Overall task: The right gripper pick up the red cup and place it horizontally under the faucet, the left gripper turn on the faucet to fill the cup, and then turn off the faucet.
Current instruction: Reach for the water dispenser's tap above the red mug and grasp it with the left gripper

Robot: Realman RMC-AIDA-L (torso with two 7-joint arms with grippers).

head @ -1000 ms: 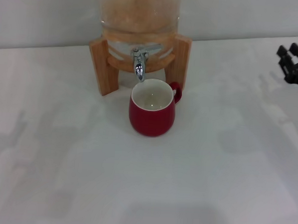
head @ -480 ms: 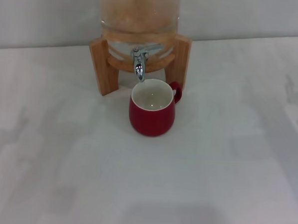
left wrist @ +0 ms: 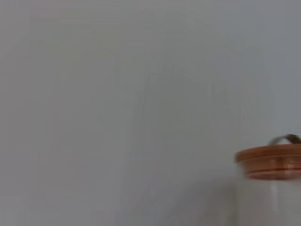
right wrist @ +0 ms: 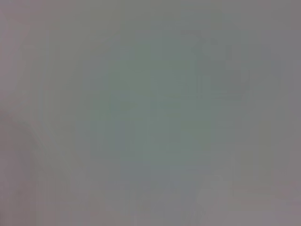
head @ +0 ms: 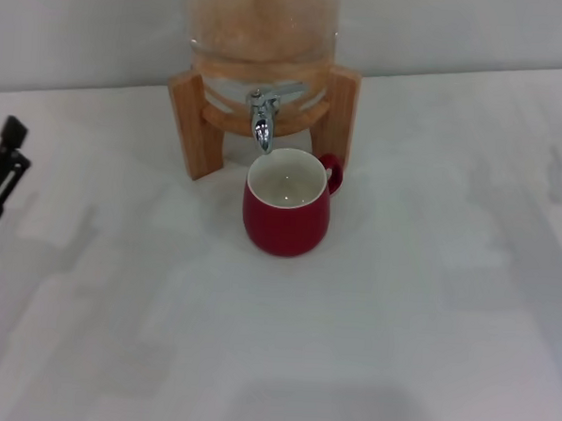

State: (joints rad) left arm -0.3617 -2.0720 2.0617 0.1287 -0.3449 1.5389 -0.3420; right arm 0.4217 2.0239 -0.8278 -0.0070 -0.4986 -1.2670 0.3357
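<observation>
My left claw sits at frame left, grip unreadable; red cup stands centre, well apart, under the faucet.

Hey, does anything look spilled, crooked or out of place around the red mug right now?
Nothing stands out. The rounded dark-red ceramic mug stands upright under the small chrome faucet, with no spill visible on the white table. The left gripper is at the table's left edge.
</observation>
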